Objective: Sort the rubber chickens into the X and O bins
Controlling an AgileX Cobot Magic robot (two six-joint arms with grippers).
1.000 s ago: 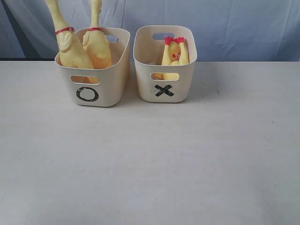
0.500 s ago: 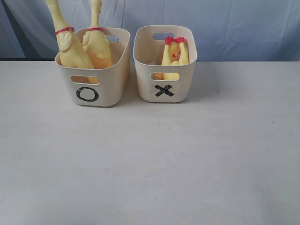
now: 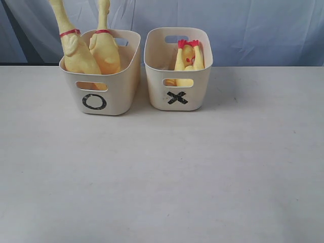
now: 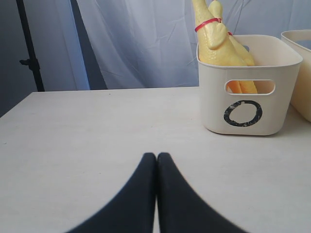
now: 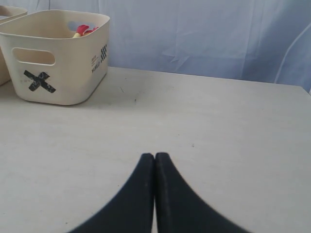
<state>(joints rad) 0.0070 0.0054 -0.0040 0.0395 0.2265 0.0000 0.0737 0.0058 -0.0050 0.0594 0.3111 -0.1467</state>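
Nothing has moved since a second ago: tubs, birds and both my arms sit as they did. Two long yellow rubber chickens with red neck bands (image 3: 76, 53) stand neck-up in the cream plastic tub marked with a black O (image 3: 119, 93). They lean on its rim, too tall to lie inside. Close beside it, the matching cream tub marked with a black X (image 3: 197, 83) holds yellow rubber chickens tipped head-down (image 3: 188, 59), their red feet showing inside the rim; how many, I cannot tell. No bird lies on the pale counter (image 3: 162, 177). My left pincer (image 4: 156, 156) and right pincer (image 5: 154, 155) hang low over the counter, fingers pressed together on nothing, each well short of its tub. By my reading, the sorting is done.
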